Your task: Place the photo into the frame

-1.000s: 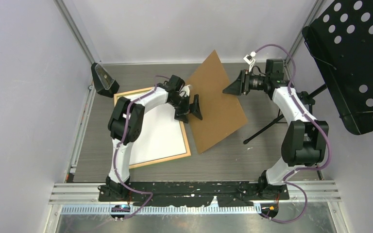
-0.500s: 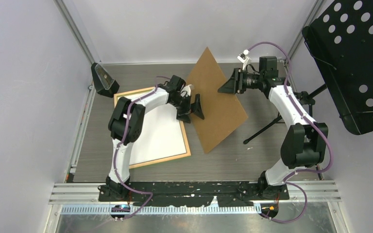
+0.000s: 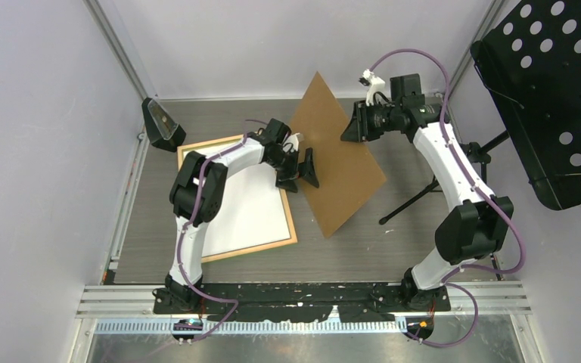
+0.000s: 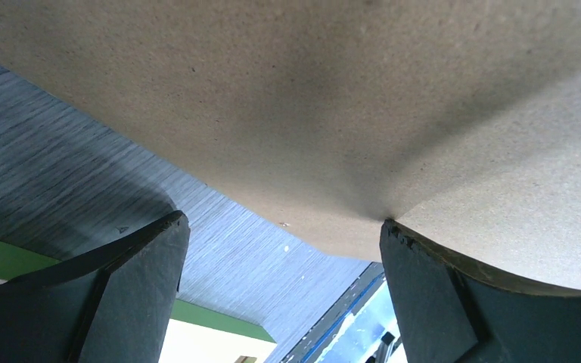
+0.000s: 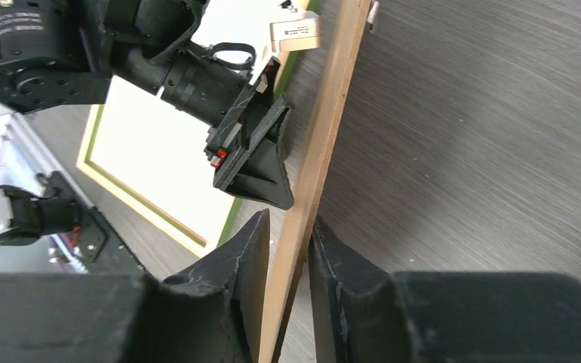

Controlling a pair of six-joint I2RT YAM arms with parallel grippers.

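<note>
The frame [image 3: 250, 250] lies flat on the left of the table, light wood upward, with a green edge [image 4: 212, 318] showing underneath. A white sheet [image 3: 246, 208] fills its opening; I cannot tell whether that is the photo, as no printed side shows. A brown hardboard backing sheet [image 3: 340, 178] stands steeply tilted beside the frame. My right gripper [image 3: 346, 128] is closing on its upper edge [image 5: 333, 113], one finger on each face [image 5: 291, 219]. My left gripper [image 3: 299, 168] is open over the board's upper face, its right fingertip [image 4: 405, 242] at the surface.
A black perforated music stand [image 3: 552, 98] looms at the right, with its leg [image 3: 416, 200] resting on the table near the board. A black wedge-shaped object [image 3: 160, 121] sits at the back left corner. Grey walls enclose the table, and a metal rail [image 3: 302, 299] runs along the front.
My right gripper has stayed about where it was, while its jaws narrowed onto the board. The left arm has stayed where it was.
</note>
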